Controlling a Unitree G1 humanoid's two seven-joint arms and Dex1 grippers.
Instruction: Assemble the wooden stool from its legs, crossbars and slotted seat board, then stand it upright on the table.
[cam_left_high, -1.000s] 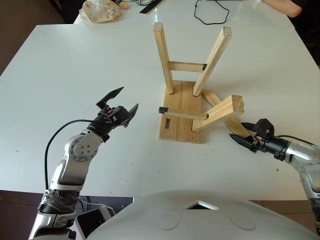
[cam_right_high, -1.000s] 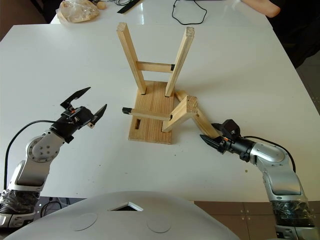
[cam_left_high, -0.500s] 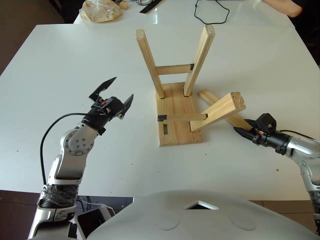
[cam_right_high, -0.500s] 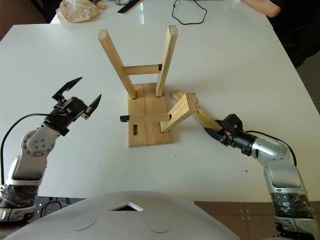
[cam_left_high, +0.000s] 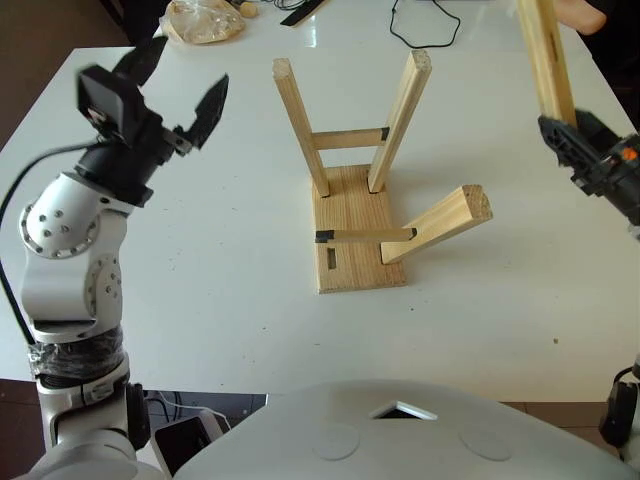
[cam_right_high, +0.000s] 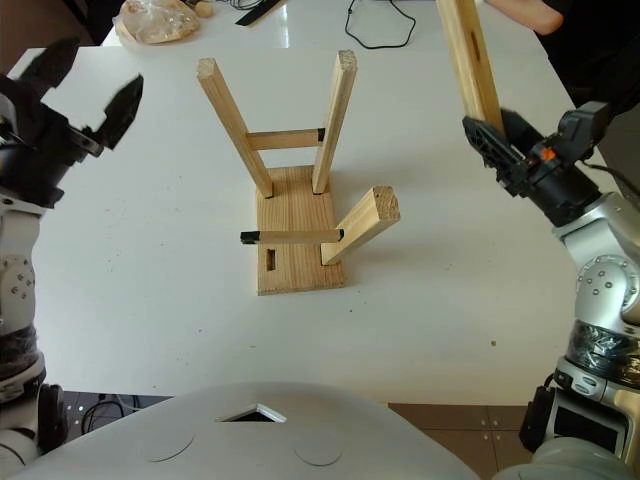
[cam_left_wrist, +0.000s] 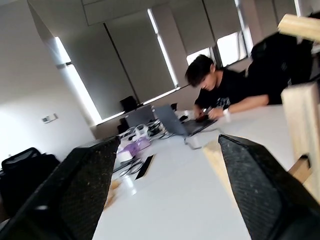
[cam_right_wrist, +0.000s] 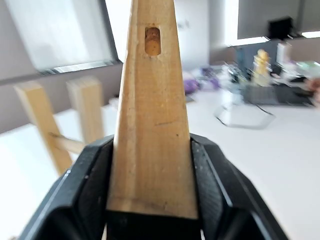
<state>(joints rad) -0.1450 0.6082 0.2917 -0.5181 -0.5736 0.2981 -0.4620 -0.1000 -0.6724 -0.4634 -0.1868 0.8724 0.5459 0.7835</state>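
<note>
Lifted off the desk (cam_left_high: 200, 280), the loose leg (cam_right_high: 468, 60) is clamped in the right gripper (cam_right_high: 497, 140), up right of the seat board (cam_left_high: 345, 265). Left gripper (cam_left_high: 183, 75) is held apart. The leaning leg (cam_left_high: 440, 220) could get knocked if it's swung low.

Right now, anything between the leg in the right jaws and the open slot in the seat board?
Yes. The leaning leg and its crossbar sit between the held leg and that slot; the crossbar's free end lies close by it.
</note>
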